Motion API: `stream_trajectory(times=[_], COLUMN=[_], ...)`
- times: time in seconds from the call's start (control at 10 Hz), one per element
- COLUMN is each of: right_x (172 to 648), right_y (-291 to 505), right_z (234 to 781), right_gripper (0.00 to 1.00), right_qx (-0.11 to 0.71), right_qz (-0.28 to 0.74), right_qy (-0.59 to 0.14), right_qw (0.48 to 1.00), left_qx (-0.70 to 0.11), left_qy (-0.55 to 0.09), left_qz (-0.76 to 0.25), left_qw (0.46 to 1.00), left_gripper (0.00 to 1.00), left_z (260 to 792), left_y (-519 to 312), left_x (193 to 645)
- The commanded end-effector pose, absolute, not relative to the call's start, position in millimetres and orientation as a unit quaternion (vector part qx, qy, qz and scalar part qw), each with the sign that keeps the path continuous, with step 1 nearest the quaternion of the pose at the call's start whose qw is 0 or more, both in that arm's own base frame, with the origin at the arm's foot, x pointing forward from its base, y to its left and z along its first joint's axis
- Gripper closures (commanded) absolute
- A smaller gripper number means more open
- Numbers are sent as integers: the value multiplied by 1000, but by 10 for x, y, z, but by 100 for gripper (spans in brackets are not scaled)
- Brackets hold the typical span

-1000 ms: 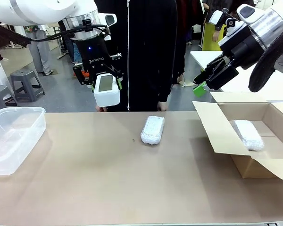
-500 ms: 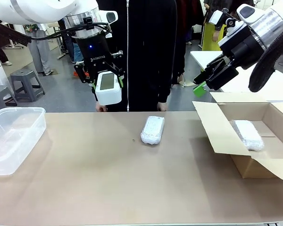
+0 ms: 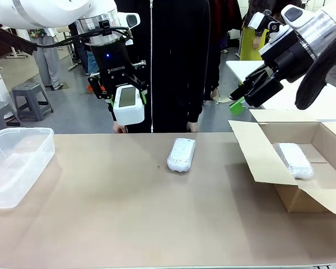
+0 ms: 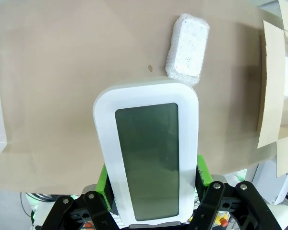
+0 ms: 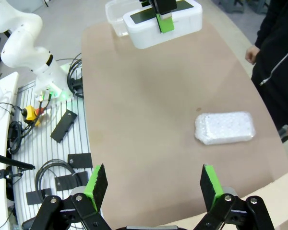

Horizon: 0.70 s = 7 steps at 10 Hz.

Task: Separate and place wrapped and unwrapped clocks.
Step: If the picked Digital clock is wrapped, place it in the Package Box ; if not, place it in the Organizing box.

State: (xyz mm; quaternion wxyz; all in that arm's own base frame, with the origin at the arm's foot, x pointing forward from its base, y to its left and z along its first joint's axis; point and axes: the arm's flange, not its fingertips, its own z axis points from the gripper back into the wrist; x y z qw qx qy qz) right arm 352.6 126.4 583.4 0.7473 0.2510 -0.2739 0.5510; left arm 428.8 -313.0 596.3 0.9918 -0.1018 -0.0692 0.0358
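High over the table's (image 3: 129, 224) far side, my left gripper (image 3: 127, 102) clamps the bare clock (image 3: 127, 115), my right gripper (image 5: 153, 184) hangs wide open, one wrapped clock (image 3: 181, 154) mid-table, second wrapped clock (image 3: 294, 159) inside the cardboard box (image 3: 256, 159).

Robotics laboratory. A brown table (image 3: 129, 224) stands on a grey floor (image 3: 73, 115) near grey stools (image 3: 29, 95). Cables (image 5: 76, 84) and black brackets (image 5: 63, 125) lie on a slatted base (image 5: 38, 139).
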Motion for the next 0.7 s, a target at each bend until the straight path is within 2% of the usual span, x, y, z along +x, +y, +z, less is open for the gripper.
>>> stream_trajectory(times=[0.0, 0.2, 0.3, 0.4, 0.6], right_x=[3533, 3533, 3533, 3533, 3533], right_y=[1259, 1259, 1259, 1259, 1259], right_z=[5839, 5839, 5839, 5839, 5839], right_gripper=[0, 0, 0, 0, 0], right_qx=[253, 253, 253, 253, 253], right_qz=[558, 558, 558, 558, 558], right_qy=[-274, -274, -274, -274, -274], right_qw=[741, 741, 741, 741, 741], left_qx=[-101, -101, -102, -88, -53], left_qy=[-79, -79, -69, -102, -112], left_qz=[41, 41, 36, 37, 45], left_qw=[991, 991, 992, 990, 991], left_gripper=[39, 39, 21, 21, 21], left_z=[5999, 5999, 5963, 6036, 6317], left_y=[-3119, -3119, -3130, -2934, -2227], left_x=[4280, 4280, 4288, 4292, 4312])
